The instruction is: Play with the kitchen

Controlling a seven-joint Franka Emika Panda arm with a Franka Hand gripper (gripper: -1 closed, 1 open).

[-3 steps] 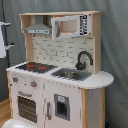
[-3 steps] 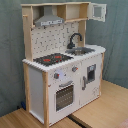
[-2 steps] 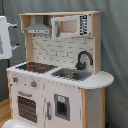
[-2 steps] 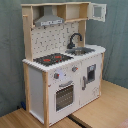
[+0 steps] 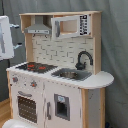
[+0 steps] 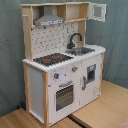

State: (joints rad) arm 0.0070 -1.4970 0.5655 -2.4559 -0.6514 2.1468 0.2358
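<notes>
Jaws unseen, arm [image 5: 6, 37] left of kitchen [image 5: 55, 75]

White and light-wood toy play kitchen [image 6: 62, 65] standing on a wooden surface [image 6: 100, 110].

Its black-red stovetop [image 6: 51, 59] is sitting beside the sink with a black curved faucet [image 6: 74, 40]; a grey hood [image 6: 49, 20] is hanging above, and 1 upper cabinet door [image 6: 98, 11] is standing open.

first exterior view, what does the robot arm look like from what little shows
Only a slice of the robot arm shows, at the first exterior view's left edge: a white, boxy part with two small dark bits on its side. No cables or markings can be made out. The second exterior view shows none of it.
</notes>
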